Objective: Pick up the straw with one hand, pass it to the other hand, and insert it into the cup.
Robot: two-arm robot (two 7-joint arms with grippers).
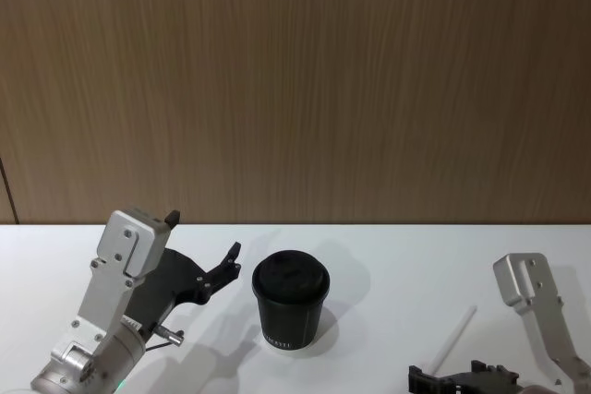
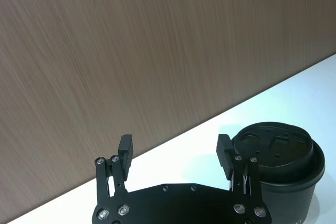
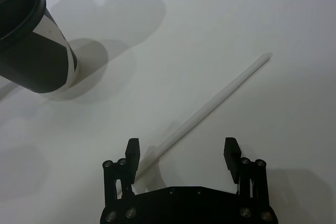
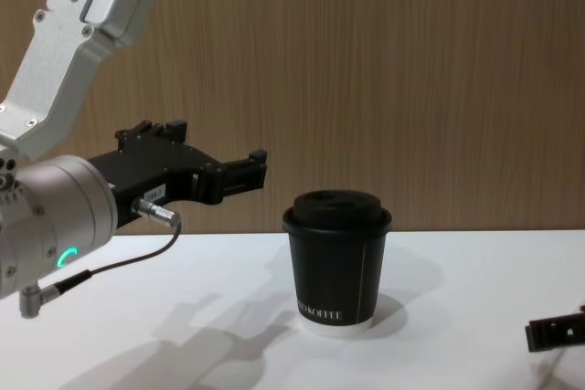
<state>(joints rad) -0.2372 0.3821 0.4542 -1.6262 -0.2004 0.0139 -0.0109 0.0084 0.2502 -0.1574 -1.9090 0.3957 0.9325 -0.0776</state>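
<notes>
1. Nearest the lens: right gripper [image 3: 181,148], fingers spread wide, low over the white surface [image 3: 273,3].
2. Between those fingers: the near end of the straw [image 3: 216,101], flat on the surface, much closer to one finger than to the other, the rest slanting out well past the fingertips.
3. Farther out, well off to one side of the right fingers: black paper coffee cup [image 1: 291,304], upright, domed lid on, white base rim down on the surface.
4. Left gripper [image 1: 203,234] held up off the surface, fingers likewise apart.
5. Coffee cup just beside the tip of one left finger, outside the gap between the two, with a sliver of space left.
6. Behind everything: brown wood-grain wall [image 1: 295,80].
</notes>
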